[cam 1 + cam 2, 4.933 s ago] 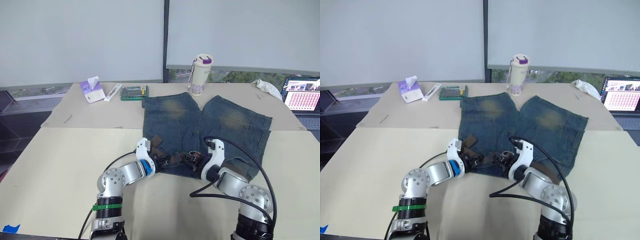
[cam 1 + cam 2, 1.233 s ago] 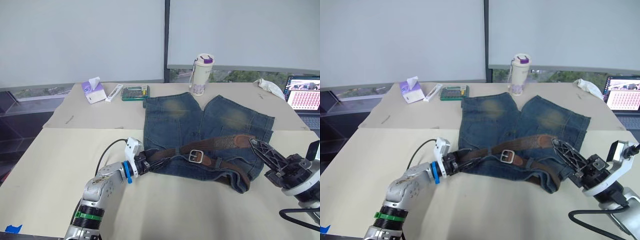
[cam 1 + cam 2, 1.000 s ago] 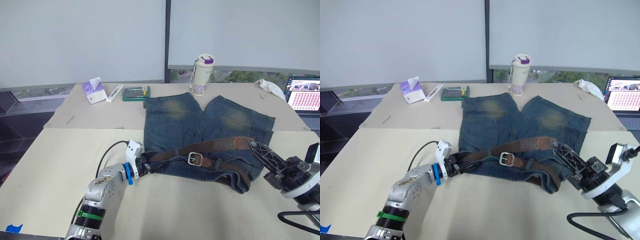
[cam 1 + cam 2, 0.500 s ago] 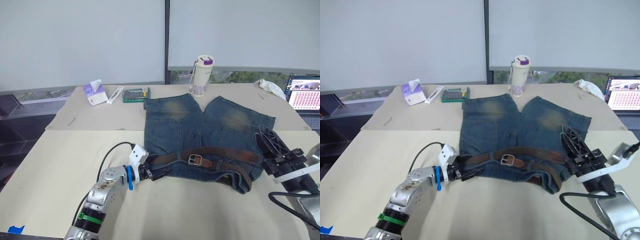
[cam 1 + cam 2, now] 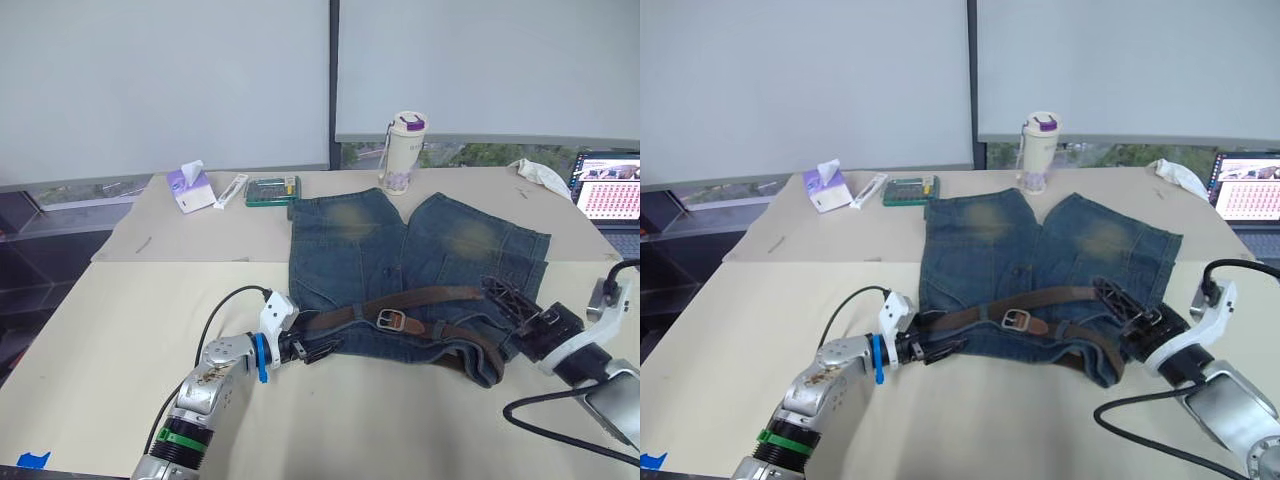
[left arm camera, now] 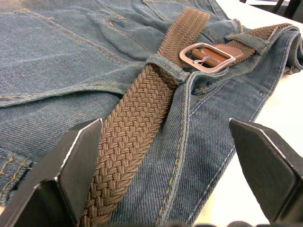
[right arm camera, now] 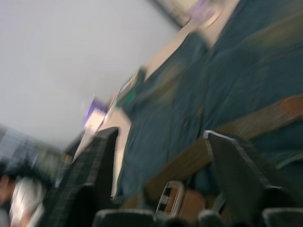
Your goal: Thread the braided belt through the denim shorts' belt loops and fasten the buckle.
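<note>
Lying across the waistband of the denim shorts [image 5: 400, 260], the braided belt [image 5: 440, 296] has its long axis running from the left end effector [image 5: 312, 349] toward the right end effector [image 5: 505, 297], and I take the buckle [image 5: 391, 320] as the landmark for all places. The buckle sits near the middle of the waistband, at the edge of the shorts nearest to the robot. To the robot's left of the buckle the strap passes under one of the belt loops [image 6: 166, 67] and continues to the left corner of the shorts, where the left end effector rests with its fingers [image 6: 80, 153] spread wide, one on each side of the strap, not closed on it. To the robot's right of the buckle the free end of the belt rises a little away from the waistband, and the right end effector stands just beyond its tip; it also appears open and holds nothing. My judgement is that the belt looks unfastened and the buckle empty, so the loose tail is still left to thread through it. For this the right end effector is the nearer one, and it should approach along the strap.
</note>
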